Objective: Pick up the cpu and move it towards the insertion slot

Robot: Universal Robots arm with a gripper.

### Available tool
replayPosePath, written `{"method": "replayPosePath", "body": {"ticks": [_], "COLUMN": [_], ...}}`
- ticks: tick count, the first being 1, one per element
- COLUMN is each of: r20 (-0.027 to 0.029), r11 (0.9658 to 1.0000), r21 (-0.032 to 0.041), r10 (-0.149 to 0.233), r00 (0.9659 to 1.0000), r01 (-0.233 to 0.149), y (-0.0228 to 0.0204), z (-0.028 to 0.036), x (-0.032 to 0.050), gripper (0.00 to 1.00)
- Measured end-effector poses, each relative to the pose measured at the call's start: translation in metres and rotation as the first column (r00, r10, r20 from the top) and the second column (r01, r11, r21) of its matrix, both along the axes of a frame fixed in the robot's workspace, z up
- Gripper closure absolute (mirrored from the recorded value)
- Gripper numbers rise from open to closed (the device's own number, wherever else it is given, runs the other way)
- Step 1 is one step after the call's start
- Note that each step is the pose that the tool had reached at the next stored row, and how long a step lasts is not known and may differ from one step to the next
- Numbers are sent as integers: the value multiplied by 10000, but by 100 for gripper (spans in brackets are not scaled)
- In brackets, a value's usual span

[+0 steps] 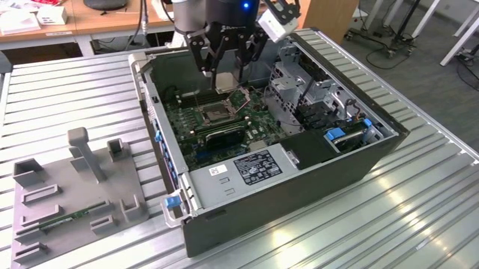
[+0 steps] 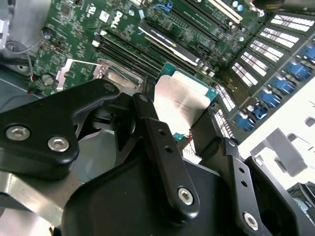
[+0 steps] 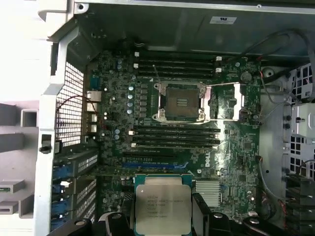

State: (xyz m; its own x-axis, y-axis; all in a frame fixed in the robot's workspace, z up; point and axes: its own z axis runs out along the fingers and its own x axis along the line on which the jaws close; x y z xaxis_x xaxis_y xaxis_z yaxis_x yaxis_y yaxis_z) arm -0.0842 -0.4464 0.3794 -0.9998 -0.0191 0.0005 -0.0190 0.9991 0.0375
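On a ribbed metal bench, the gripper clamps the cpu edgewise above the insertion slot — any tilt or slip risks dropping it onto the board.

Faint print on the cpu and a white label; none legible

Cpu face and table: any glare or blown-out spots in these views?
Second wrist view: the cpu face glares near white between the gripper fingers. First wrist view: cpu evenly lit, the insertion slot readable, but the area outside the case is blown out. Exterior view: bright reflections streak the metal table.
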Motion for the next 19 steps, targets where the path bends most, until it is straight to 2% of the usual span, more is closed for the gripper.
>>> {"method": "replayPosePath", "body": {"ticks": [8, 19], "r20": [1, 0], "r11": [10000, 10000], "r21": [1, 0], "r10": [1, 1], "r00": [10000, 10000], "r01": [-1, -1], "y": [0, 0], "z": [0, 0], "x": [96, 134], "gripper": [45, 45]}}
